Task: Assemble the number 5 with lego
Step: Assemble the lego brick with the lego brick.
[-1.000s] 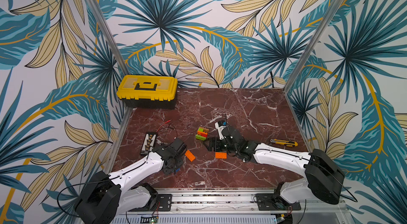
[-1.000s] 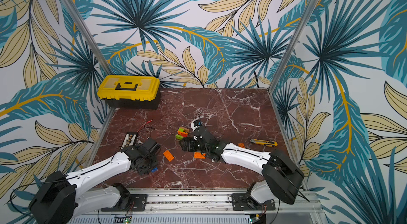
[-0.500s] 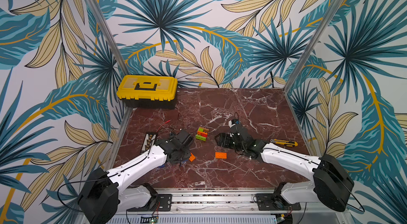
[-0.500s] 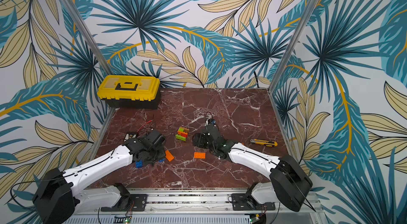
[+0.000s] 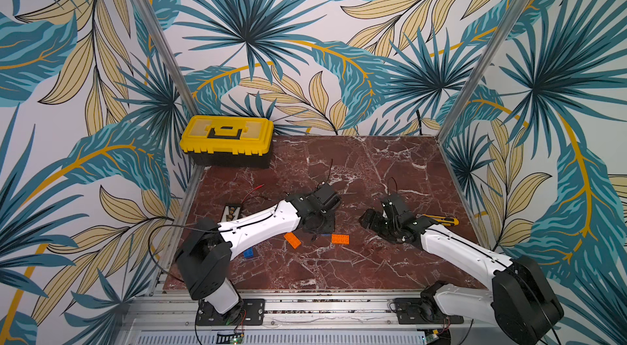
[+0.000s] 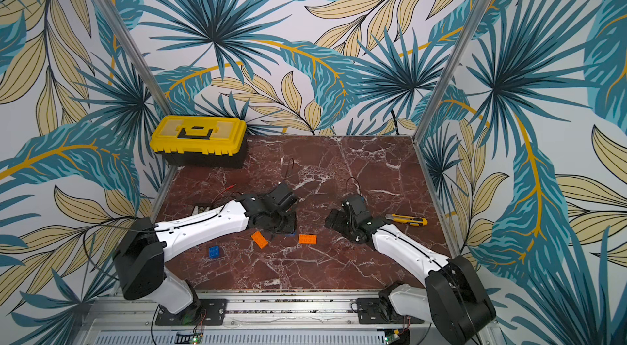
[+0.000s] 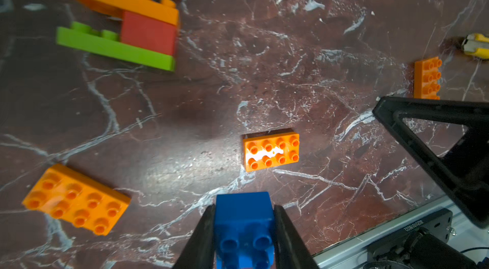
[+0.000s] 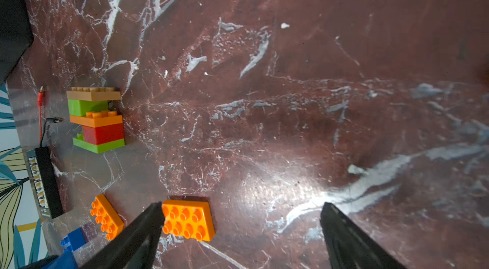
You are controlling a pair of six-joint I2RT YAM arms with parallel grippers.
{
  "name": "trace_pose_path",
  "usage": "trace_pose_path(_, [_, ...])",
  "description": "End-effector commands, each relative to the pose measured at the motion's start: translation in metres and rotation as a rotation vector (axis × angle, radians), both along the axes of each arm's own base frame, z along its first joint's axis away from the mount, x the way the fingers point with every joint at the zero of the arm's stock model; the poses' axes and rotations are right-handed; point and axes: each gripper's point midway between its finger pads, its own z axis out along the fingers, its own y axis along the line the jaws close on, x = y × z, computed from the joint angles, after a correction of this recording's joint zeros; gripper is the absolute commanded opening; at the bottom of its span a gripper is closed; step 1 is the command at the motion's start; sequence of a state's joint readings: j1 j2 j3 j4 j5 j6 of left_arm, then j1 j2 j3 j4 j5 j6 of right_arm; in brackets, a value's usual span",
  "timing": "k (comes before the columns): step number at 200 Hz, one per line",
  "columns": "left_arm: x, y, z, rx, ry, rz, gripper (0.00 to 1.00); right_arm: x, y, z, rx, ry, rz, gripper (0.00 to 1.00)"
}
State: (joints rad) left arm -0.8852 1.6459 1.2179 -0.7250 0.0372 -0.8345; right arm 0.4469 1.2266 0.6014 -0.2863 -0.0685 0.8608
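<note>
"While the left wrist view was studied, what was seen in the left tool (image 7: 243,210)?" it was asked.

"A blue brick (image 7: 243,230) was seen pinched between its two black fingers (image 7: 201,233), gripped by opposite side walls, studs left bare. The right tool (image 8: 242,206) was seen spread wide and empty, one finger just beside an orange brick (image 8: 188,220) lying studs-up on the tabletop (image 8: 291,95)."

"Where was the number 5 (image 8: 96,119) found?"

"It was shown part-built on the tabletop, apart from both tools: tan, lime green, orange, red and lime green layers joined. It lay flat on its side. It was hidden behind the left arm (image 5: 258,224) in both top views."

"How were the bricks judged to handle?"

"They were judged light, rigid and hollow, with glossy faces that could slip under a loose pinch. Flat side walls were judged the best hold, so that studs and underside were kept free for pressing. The number 5 was judged likely to skid or split if pushed from one side; bracing by the empty tool was thought advisable."
</note>
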Motion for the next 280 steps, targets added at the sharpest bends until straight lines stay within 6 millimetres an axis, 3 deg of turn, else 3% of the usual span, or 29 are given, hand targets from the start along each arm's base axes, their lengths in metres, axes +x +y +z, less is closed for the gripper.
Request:
trace_pose_path(1, [0.003, -0.032, 0.010, -0.031, -0.017, -0.096, 0.25, -0.018, -0.008, -0.011, -0.011, 0.055, 0.015, 0.98])
trace_pose_path(35, [0.002, -0.056, -0.005, 0.001, 0.017, -0.135, 0.25, -0.020, -0.010, -0.015, 0.019, 0.097, 0.004, 0.99])
trace_pose_path(80, [0.000, -0.067, -0.023, 0.029, 0.055, -0.135, 0.25, -0.021, -0.009, -0.017, 0.070, 0.082, -0.035, 0.99])
trace_pose_path(203, [0.006, -0.064, -0.048, 0.119, 0.083, -0.077, 0.26, -0.024, -0.005, -0.019, 0.118, 0.098, -0.064, 0.99])
trace_pose_path(280, [0.003, -0.070, -0.042, 0.115, 0.070, -0.036, 0.26, -0.025, -0.005, -0.024, 0.115, 0.118, -0.072, 0.99])
